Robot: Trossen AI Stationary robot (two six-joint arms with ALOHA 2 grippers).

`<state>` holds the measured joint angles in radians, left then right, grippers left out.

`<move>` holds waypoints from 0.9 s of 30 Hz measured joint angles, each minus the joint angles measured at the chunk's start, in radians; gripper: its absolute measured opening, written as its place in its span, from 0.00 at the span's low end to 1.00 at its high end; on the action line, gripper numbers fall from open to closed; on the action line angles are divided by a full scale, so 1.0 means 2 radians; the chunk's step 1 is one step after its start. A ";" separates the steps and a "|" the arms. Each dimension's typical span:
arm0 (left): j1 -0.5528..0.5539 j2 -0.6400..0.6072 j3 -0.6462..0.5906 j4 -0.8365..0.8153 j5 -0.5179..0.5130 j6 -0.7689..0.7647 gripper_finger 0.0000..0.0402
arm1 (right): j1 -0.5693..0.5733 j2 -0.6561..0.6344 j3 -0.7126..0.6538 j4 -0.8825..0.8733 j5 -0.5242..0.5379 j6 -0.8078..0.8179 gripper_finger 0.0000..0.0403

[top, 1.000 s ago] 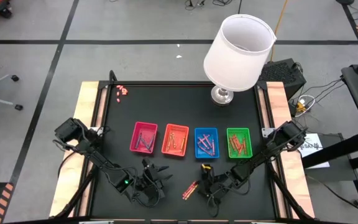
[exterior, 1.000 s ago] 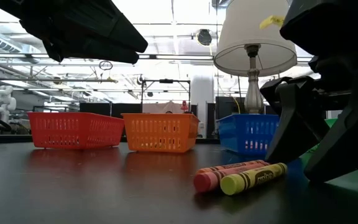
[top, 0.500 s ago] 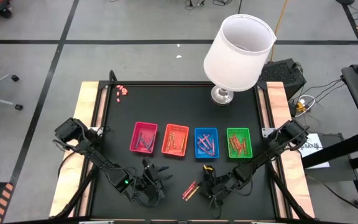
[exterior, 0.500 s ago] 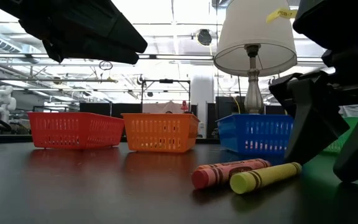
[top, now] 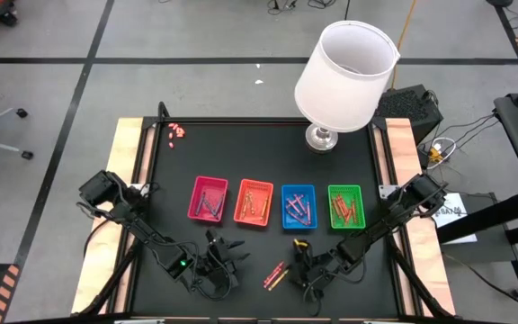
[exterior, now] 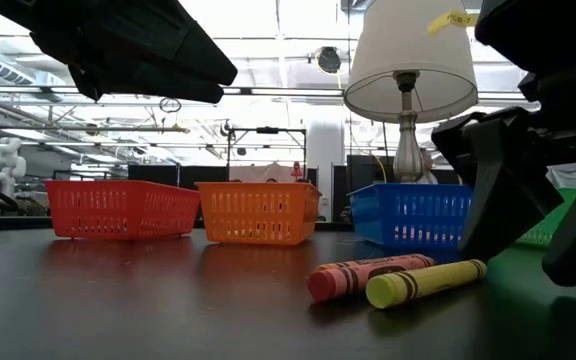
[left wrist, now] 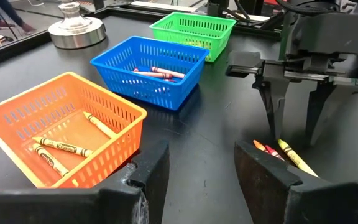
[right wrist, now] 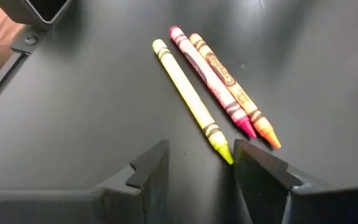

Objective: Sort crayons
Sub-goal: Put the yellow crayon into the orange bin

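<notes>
Three crayons lie side by side on the dark table (exterior: pixel 118 300) at lower centre-right: an orange crayon, mostly hidden behind a red crayon (exterior: pixel 363 277), and, nearer the camera, a yellow crayon (exterior: pixel 423 283). Behind them, across mid-frame, stand a red tray (exterior: pixel 121 209), an orange tray (exterior: pixel 258 213) and a blue tray (exterior: pixel 408 214). A lamp (exterior: pixel 411 70) rises behind the blue tray. One dark arm (exterior: pixel 128 45) fills the upper left; another (exterior: pixel 538 150) fills the right edge.

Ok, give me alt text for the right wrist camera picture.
Three loose crayons lie on the black table: a yellow crayon, a dark pink crayon and an orange crayon. The right claw hangs open just short of the yellow one's tip, holding nothing.
</notes>
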<state>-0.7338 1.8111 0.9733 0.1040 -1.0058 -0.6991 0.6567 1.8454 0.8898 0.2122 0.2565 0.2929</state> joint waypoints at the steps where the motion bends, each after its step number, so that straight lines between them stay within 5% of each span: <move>1: 0.000 0.000 0.000 0.000 0.000 0.000 0.45 | 0.000 0.000 0.000 0.002 0.000 -0.003 0.41; 27: 0.000 0.000 0.000 0.000 0.000 0.000 0.45 | -0.004 0.000 0.000 0.026 -0.016 -0.048 0.41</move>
<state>-0.7338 1.8111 0.9733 0.1044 -1.0061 -0.6991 0.6495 1.8446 0.8902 0.2649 0.2241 0.1967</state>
